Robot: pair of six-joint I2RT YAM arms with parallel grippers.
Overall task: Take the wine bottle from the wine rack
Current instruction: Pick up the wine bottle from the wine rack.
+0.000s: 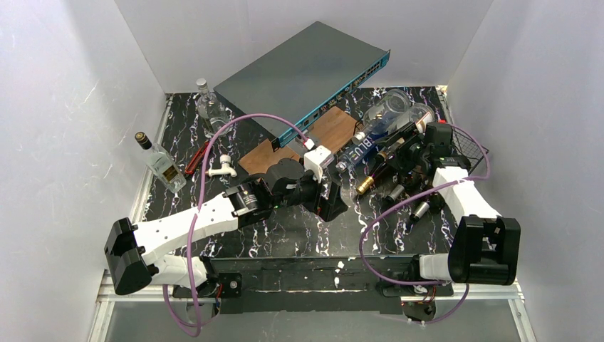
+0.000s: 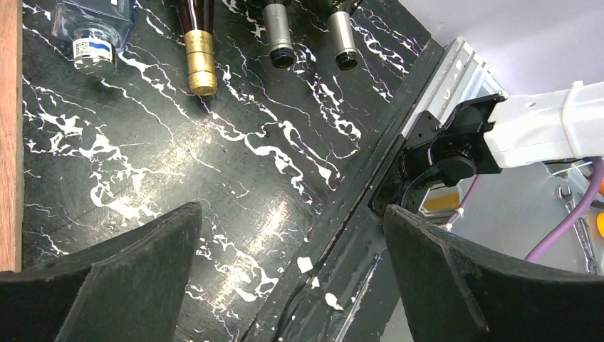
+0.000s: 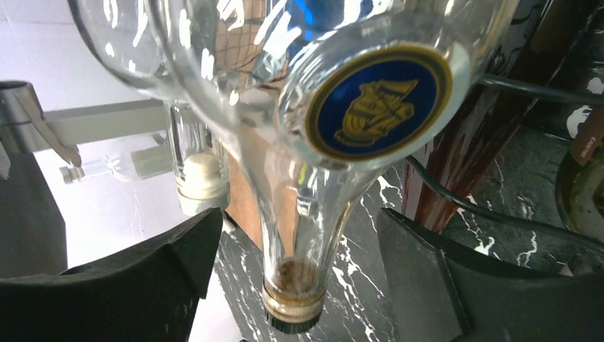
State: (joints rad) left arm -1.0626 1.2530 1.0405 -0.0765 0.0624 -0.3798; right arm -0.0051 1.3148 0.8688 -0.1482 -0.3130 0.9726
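Observation:
The black wire wine rack [image 1: 476, 147] stands at the right of the table with several bottles lying on it. A clear bottle with a "BLUE" label [image 1: 365, 144] lies under another clear bottle. A dark bottle with a gold foil neck [image 1: 367, 184] lies lower. My right gripper [image 1: 407, 151] is open over the bottles. In the right wrist view, my right gripper [image 3: 295, 221] has one finger on each side of a clear bottle's corked neck [image 3: 292, 285], not touching it. A rack wire [image 3: 463, 206] runs past a brown bottle [image 3: 474, 135]. My left gripper [image 1: 333, 205] is open and empty over the marble top [image 2: 235, 178].
A grey network switch [image 1: 299, 71] rests on a wooden board [image 1: 335, 128] at the back. An upright clear bottle [image 1: 211, 107], a black-capped bottle [image 1: 161, 165], a red tool [image 1: 197, 158] and a white tap piece [image 1: 221, 168] sit at the left. Bottle necks [image 2: 201, 68] point towards my left gripper.

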